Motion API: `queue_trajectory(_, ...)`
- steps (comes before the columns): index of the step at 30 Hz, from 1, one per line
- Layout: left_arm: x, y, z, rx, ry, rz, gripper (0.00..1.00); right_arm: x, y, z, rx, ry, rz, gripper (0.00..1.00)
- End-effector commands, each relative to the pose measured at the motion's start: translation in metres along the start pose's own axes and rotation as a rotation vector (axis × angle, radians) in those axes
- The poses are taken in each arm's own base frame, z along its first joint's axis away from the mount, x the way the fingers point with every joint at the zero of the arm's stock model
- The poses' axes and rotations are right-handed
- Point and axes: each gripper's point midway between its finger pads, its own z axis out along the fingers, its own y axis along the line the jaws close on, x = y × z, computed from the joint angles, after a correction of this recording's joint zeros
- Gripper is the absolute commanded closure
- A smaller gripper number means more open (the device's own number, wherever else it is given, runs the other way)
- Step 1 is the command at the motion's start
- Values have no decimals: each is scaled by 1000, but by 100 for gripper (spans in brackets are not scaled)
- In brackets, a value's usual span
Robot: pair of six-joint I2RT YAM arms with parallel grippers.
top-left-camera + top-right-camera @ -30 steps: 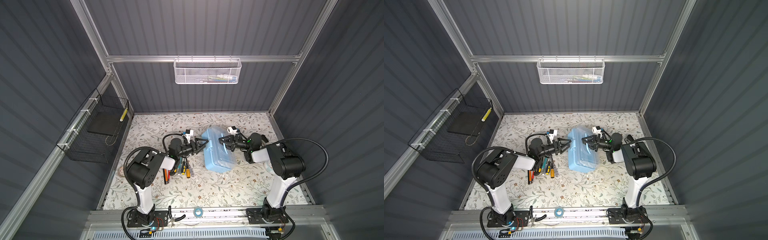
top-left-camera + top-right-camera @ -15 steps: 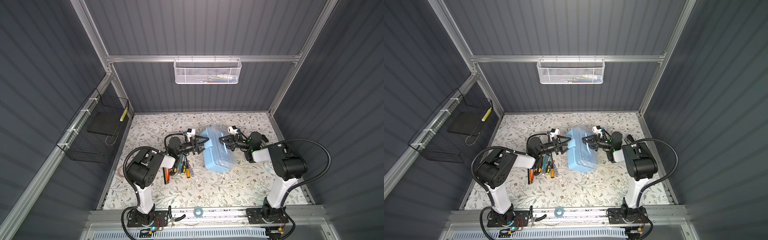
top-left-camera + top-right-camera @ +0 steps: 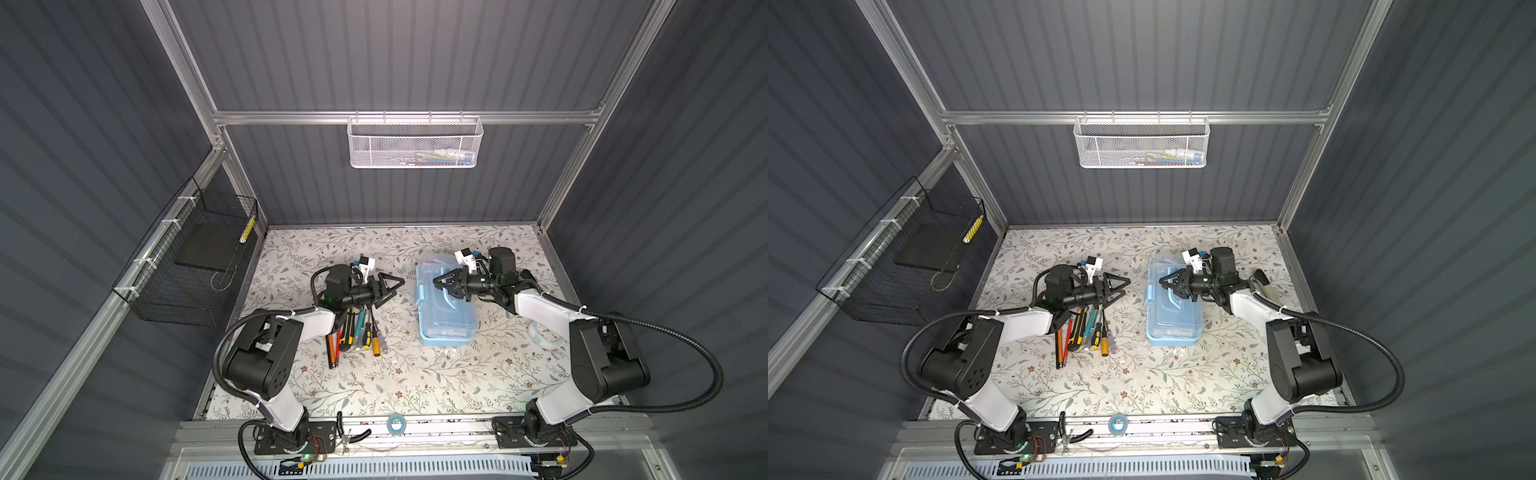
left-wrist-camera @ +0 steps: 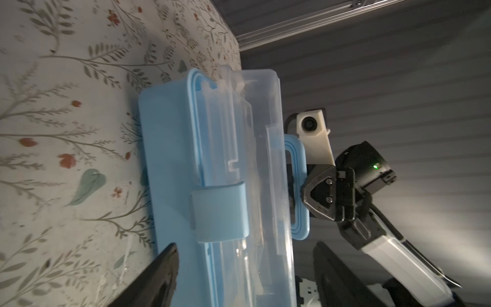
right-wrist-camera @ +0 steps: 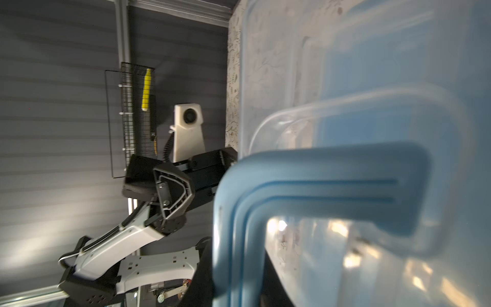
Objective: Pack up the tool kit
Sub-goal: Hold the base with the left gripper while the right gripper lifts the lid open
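The small light-blue plastic tool kit with a clear lid (image 3: pixel 446 328) sits on the floral table (image 3: pixel 415 374), straight ahead of the left gripper (image 3: pixel 390 293). That gripper's jaws are spread and empty, just short of the side latch (image 4: pixel 218 212). The case's long axis runs across that gripper's reach, and the nearer right gripper (image 3: pixel 442 289) appears clamped on the raised light-blue U-shaped handle (image 3: pixel 449 300).

Light-blue tool kit (image 3: pixel 446 326) with clear lid mid-bench, cream bench (image 3: pixel 415 374) with grey-green leaf and small red-brown flower print, hand tools (image 3: pixel 357 332) in orange, yellow, red, teal, white mesh basket (image 3: pixel 415 143), black wire basket (image 3: pixel 187 270), dark grey ribbed walls (image 3: pixel 395 62)
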Motion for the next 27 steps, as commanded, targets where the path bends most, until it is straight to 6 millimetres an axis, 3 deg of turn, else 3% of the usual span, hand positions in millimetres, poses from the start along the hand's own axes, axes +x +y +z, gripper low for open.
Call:
queue_trajectory(1,4,26,-18,-259,19,136,18,12,-8,7,129,27,-52,100)
queue_trajectory(8,3,24,-15,-254,23,143,17,26,-43,38,247,98,-16,100)
queue_trajectory(13,2,19,-12,-239,20,145,17,21,-7,31,167,69,-69,100)
queue_trajectory(20,-3,-2,3,-174,24,172,17,17,66,11,-159,90,-98,100)
queue_trajectory(23,-6,-12,10,-128,22,165,17,21,79,6,-210,109,-109,100)
queue_trajectory(27,-12,-24,19,-64,10,157,17,26,77,5,-217,127,-107,100)
